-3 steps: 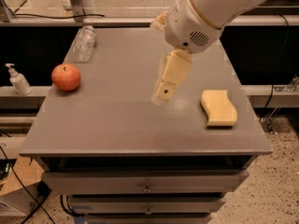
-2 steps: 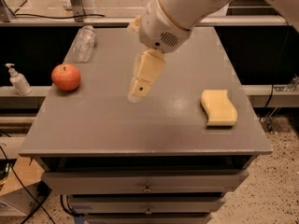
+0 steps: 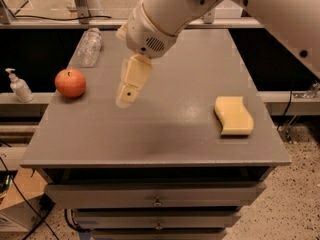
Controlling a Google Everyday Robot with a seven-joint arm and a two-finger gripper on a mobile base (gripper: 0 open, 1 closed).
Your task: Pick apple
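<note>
1. A grey table filled most of the view. Its flat top carried the apple, a clear bottle and a sponge, and shallow drawers with small knobs sat stacked under its front edge.
2. A thick white arm reached in from the upper right and ended in a rounded wrist housing above the back-left part of the table.
3. The tool hung from that wrist, cream-coloured and tilted down and to the left. Its tip hovered above the table top left of centre, with a faint shadow on the surface below it. It was seen side-on, but it was fully open. It touched nothing and sat to the right of the apple, with bare table between them.
4. A clear plastic bottle lay on its side near the back-left corner of the table, behind the apple.
5. A yellow sponge with wavy edges lay flat near the right edge of the table, well apart from the tool and the apple.
6. The apple, round and red-orange with a small dark stem dimple on top, stood near the left edge of the table, untouched.
7. A small white pump bottle stood upright on a ledge beyond the left side of the table, near the apple but off the table.
</note>
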